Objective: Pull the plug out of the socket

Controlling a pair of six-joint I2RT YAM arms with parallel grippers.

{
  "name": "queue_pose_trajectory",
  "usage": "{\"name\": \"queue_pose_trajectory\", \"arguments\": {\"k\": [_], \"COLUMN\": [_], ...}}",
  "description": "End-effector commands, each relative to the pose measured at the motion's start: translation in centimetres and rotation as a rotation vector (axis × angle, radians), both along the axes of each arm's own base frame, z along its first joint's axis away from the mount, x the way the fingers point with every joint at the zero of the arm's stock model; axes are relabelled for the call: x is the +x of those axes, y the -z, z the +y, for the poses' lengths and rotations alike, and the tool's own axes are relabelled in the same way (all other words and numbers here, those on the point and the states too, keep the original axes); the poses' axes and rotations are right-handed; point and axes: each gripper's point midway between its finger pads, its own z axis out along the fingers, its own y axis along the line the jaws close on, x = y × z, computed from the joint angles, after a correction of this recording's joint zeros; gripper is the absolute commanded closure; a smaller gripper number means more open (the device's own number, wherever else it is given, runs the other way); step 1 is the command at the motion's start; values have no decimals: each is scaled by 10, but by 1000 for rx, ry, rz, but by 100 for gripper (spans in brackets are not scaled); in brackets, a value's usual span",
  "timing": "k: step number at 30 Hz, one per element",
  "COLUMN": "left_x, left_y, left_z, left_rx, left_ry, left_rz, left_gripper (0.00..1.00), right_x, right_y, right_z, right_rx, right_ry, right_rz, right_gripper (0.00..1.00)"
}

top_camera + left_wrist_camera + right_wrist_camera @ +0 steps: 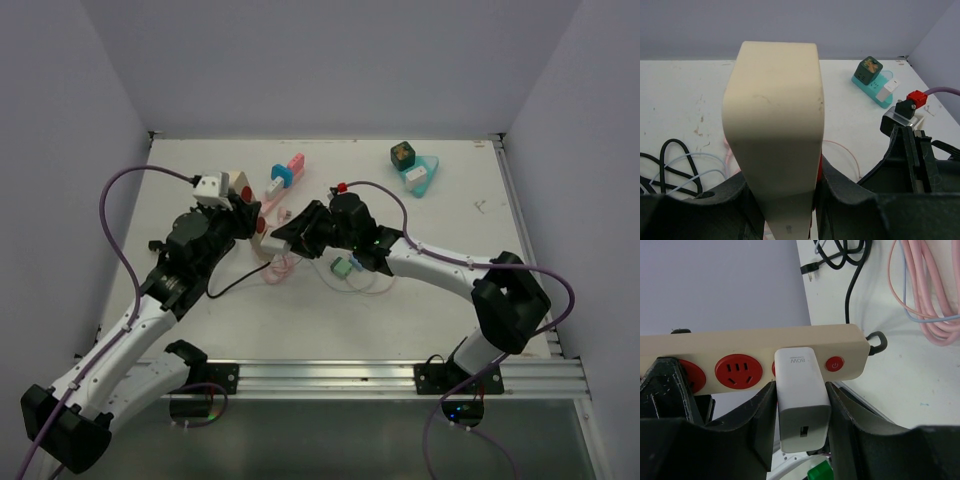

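Observation:
The socket is a beige power strip (740, 342) with red outlets, held up off the table. My left gripper (785, 200) is shut on one end of this strip (775, 125), whose plain back fills the left wrist view. A white plug (797, 370), a block-shaped charger, sits in the strip beside the red power button (834, 364). My right gripper (801, 387) is shut on the plug, one black finger pressed on each side. In the top view the two grippers (243, 215) (290, 232) meet at mid-table and the plug is visible between them.
A teal power strip with a dark green cube charger (413, 170) lies at the back right. A pink and blue block (285, 175) lies behind the grippers. Pink cables (930, 290), a black cable (850, 270) and a small green adapter (343, 267) lie under the arms.

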Motion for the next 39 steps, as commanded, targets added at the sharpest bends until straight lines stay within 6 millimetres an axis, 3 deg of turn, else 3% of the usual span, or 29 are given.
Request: {"name": "queue_pose_trajectory", "arguments": {"k": [1,2,9,12,13,21,26,33,34,36,37,39], "left_x": [9,11,20,25,27,32,39,42,40,37,34,29], "left_y": [-39,-35,-11,-2,4,-4,-22,-52,-52,-60,-64,-69], "left_z": [19,24,69,84,86,99,97,51,48,37,34,26], "left_rx": [22,68,265,354,381,478,473,244,231,168,148,92], "left_ry": [-99,-119,-344,-425,-438,-514,-526,-323,-306,-256,-241,-201], "left_rz": [-173,-174,-129,-102,-79,-91,-108,-137,-130,-136,-140,-142], "left_gripper": [100,100,100,100,100,100,100,100,100,100,100,100], "right_x": [-3,-5,-16,-16,-14,-12,-14,1,4,12,14,20], "right_y": [-26,-23,-13,-16,-25,-27,-29,-29,-28,-35,-33,-43], "right_z": [6,3,-15,-31,-40,-98,-115,-108,-107,-104,-100,-90], "right_rx": [68,64,63,49,61,59,29,-19,-27,-25,-33,-13], "right_ry": [-15,-12,-14,-4,2,22,-5,-50,-53,-44,-50,-65], "right_rz": [-25,-18,52,61,50,117,96,-10,-29,-70,-86,-132], "right_gripper": [92,100,100,100,100,100,100,99,85,69,52,38]}}
